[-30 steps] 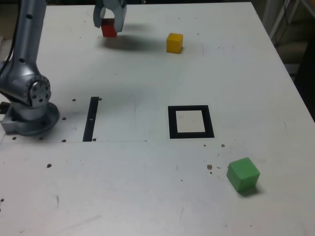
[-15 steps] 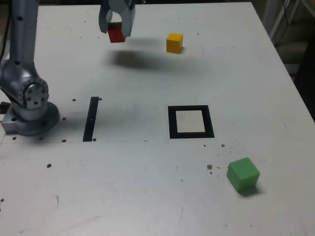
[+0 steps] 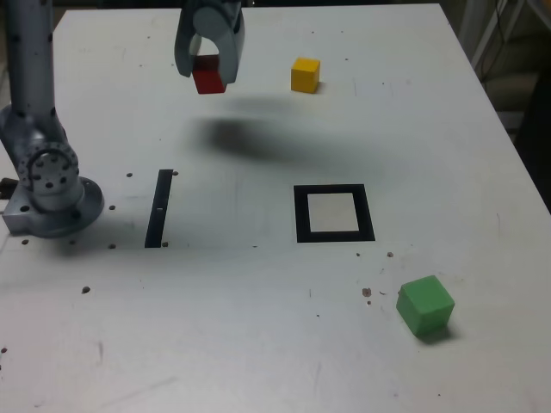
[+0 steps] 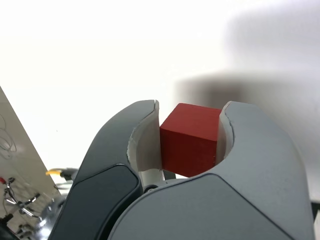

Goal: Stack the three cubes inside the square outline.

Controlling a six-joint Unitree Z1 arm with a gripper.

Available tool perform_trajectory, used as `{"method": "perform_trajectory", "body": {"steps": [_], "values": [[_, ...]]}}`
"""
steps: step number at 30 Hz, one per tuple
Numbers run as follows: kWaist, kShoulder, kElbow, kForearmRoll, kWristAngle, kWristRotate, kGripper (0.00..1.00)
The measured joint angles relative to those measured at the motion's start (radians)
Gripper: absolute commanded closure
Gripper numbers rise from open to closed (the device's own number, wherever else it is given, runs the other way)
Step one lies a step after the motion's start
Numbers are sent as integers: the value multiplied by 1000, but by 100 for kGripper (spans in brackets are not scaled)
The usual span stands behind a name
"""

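Counter (image 3: 258,327) carries two loose cubes; the third is up in our jaws. Green cube (image 3: 425,305) is about the same size as the others: likely light, stiff, not fragile; we'd take it mid-height across two opposite flat sides, squared to its turned faces. Yellow cube (image 3: 305,76), same deal. Red cube (image 3: 209,76): looks rigid, probably light, smooth faces might slip if off-centre. Jaws are closed down on its opposite sides, top face exposed, cube clear of the counter and well apart from the square outline (image 3: 302,215). Our hold looks OK to us.

Diff vs. the earlier frames: arm (image 3: 31,77) has swung, bringing jaws and red cube nearer the outline, toward the exterior view's right and bottom. Shadow shifted too. Outline, green and yellow haven't moved.
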Motion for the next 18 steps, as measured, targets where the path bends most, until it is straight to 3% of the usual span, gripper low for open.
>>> {"method": "perform_trajectory", "body": {"steps": [7,18], "values": [[-122,-9,-2,40,-5,-114,64],[-318,8,-62,108,-80,-270,64]]}}
